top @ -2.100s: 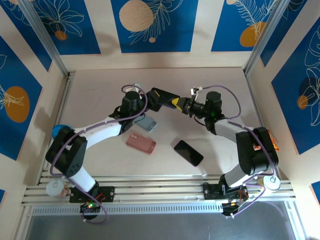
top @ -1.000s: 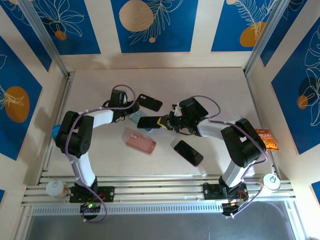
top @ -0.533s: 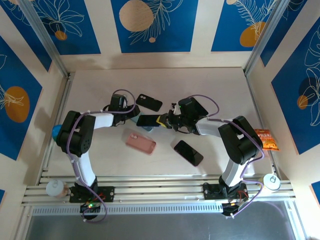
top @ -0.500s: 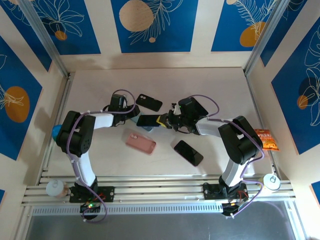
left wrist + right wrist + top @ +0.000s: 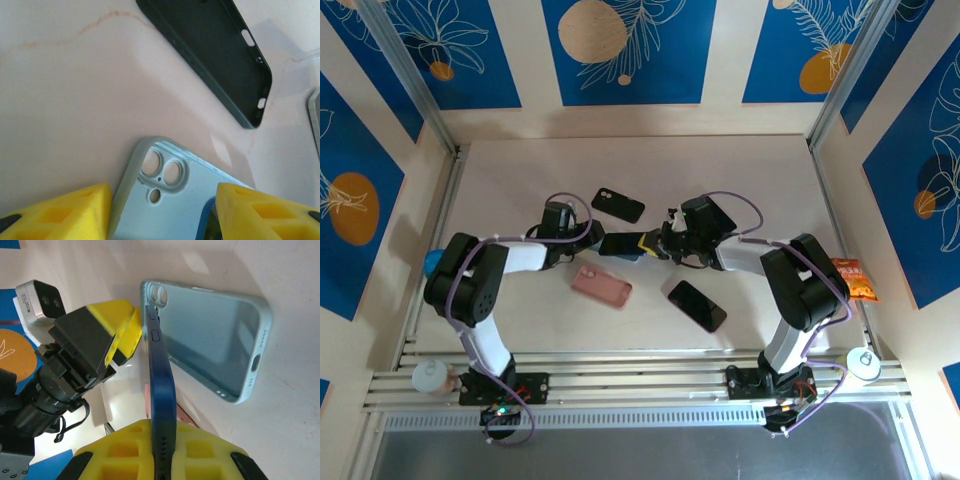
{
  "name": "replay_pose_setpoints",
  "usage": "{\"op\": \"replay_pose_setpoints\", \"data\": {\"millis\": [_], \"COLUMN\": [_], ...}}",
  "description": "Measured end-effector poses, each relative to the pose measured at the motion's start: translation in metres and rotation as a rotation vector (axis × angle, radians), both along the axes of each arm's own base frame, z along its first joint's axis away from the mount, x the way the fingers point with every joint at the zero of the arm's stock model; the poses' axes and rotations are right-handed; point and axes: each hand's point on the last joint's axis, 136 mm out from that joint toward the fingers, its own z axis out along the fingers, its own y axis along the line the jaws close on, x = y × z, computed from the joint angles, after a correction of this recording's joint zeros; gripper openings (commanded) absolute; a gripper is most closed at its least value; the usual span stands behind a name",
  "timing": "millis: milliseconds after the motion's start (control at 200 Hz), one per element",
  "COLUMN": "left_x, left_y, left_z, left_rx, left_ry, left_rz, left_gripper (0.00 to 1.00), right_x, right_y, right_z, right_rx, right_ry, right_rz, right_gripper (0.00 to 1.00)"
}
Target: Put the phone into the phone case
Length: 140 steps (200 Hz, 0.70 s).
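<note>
Right gripper [image 5: 161, 450] is pinched on the phone [image 5: 159, 375] by its flat faces, near the bottom end. Phone sits on edge, leaning over the open light-blue case [image 5: 210, 335], top corner at the case's camera end. Left gripper [image 5: 159, 212] is spread, straddling that camera end; can't tell if it actually pins the case. Phone looks rigid, glassy and slick with some weight, so grip firm or it may pivot. Case is light with a flexible rim and will likely slide unless braced. Seat one end first, then press flat.
</note>
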Motion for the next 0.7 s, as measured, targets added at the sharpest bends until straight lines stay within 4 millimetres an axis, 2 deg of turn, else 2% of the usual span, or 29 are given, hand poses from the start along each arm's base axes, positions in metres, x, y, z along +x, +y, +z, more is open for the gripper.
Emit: {"op": "replay_pose_setpoints", "data": {"millis": [115,355,505,700], "left_x": [-0.007,-0.006,0.0,0.012], "left_y": [0.001,0.0,0.0,0.0], "left_z": [0.003,0.01,0.016,0.025], "left_rx": [-0.019,-0.026,-0.032,-0.04], "left_ry": [0.01,-0.003,-0.017,-0.04], "left_rz": [0.007,0.009,0.013,0.022], "left_gripper": [0.58,0.58,0.58,0.58], "right_x": [-0.001,0.002,0.015,0.02], "right_y": [-0.002,-0.003,0.003,0.007], "right_z": [-0.001,0.001,0.005,0.001], "right_rx": [-0.003,-0.003,0.009,0.013], "right_ry": [0.002,0.003,-0.014,-0.004], "right_rz": [0.008,0.032,0.048,0.058], "right_gripper": [0.0,0.0,0.0,0.0]}}
